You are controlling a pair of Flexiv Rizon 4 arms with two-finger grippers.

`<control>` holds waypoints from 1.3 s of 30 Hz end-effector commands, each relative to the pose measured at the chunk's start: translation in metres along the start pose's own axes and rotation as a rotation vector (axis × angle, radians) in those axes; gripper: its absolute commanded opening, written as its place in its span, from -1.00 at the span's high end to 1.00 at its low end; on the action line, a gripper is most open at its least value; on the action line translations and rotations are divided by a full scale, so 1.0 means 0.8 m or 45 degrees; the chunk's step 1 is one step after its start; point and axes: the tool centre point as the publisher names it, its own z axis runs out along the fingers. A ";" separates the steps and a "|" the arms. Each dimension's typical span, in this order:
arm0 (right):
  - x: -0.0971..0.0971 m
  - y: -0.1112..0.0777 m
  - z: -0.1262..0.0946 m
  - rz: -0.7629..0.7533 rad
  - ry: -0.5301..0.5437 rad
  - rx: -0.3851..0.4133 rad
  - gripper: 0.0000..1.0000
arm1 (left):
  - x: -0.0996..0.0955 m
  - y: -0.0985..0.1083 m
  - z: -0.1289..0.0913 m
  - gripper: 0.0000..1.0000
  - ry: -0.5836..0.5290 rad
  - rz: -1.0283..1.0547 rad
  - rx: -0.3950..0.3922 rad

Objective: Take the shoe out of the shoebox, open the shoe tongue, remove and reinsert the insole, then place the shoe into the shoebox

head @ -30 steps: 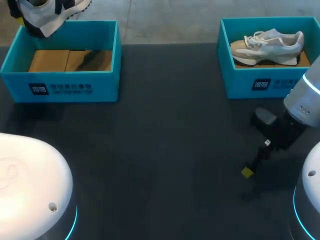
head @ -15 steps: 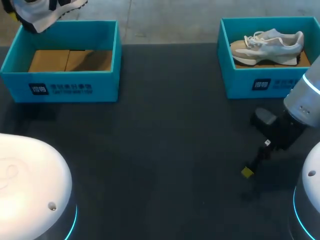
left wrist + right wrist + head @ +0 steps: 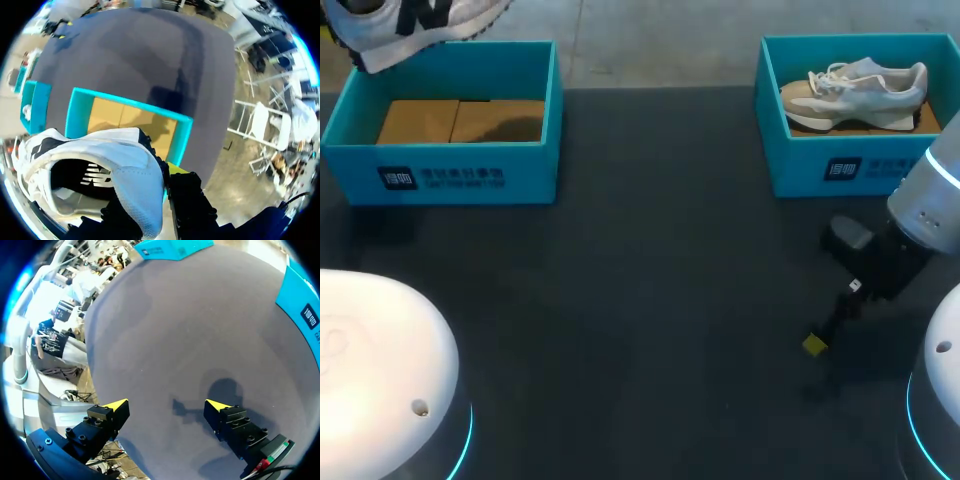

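A white and black shoe [image 3: 410, 25] hangs above the far left corner of the left teal shoebox [image 3: 450, 180]. In the left wrist view my left gripper [image 3: 159, 190] is shut on the heel collar of the shoe [image 3: 120, 170], with the box's brown cardboard floor [image 3: 130, 120] bare beneath it. My right gripper [image 3: 825, 335] hovers low over the table in front of the right teal shoebox [image 3: 820, 170]. In its own wrist view the right gripper [image 3: 166, 405] stands wide open with only dark table between its fingers.
A beige and white shoe [image 3: 855, 92] lies in the right shoebox. The dark table top [image 3: 650, 300] stretches between the two boxes. A wall of the right box [image 3: 305, 300] shows beside my right gripper.
The shoe in my left gripper has moved a little way at about the same height, still over the left box. My right arm has kept still.
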 end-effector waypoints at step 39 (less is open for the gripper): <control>0.001 0.000 0.001 0.002 -0.005 0.002 -1.00 | 0.008 0.028 0.089 1.00 0.128 0.376 -0.151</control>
